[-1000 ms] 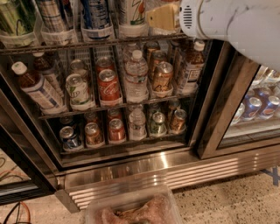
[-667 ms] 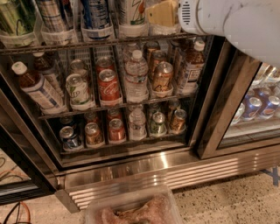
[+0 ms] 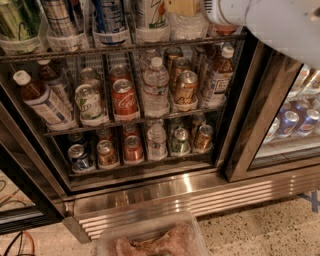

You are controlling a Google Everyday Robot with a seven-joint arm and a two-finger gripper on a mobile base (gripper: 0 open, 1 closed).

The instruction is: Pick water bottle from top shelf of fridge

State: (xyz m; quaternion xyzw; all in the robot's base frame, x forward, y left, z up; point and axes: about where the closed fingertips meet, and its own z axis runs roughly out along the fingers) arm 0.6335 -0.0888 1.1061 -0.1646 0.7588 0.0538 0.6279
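Observation:
The fridge (image 3: pixel 200 197) stands open in front of me, with wire racks and a ribbed steel base. Its top shelf (image 3: pixel 125 48) carries clear cup holders with cans and a green item. The water bottle (image 3: pixel 188 27), clear and ribbed, stands in a holder second from the right end of that shelf; only its lower body shows. My gripper (image 3: pixel 183 6), tan at the tip on a white arm (image 3: pixel 280 25), sits at the top edge of the view right over the bottle. I cannot tell whether it touches the bottle.
The middle rack holds another clear bottle (image 3: pixel 156 87), a red cola can (image 3: pixel 124 97) and brown tea bottles (image 3: pixel 42 100). The lower rack holds several cans. A second cooler with blue cans (image 3: pixel 295 122) stands at the right. A clear plastic bin (image 3: pixel 150 240) sits on the floor below.
The gripper tip has shifted slightly up towards the top edge of the view over the bottle. Nothing on the shelves has moved.

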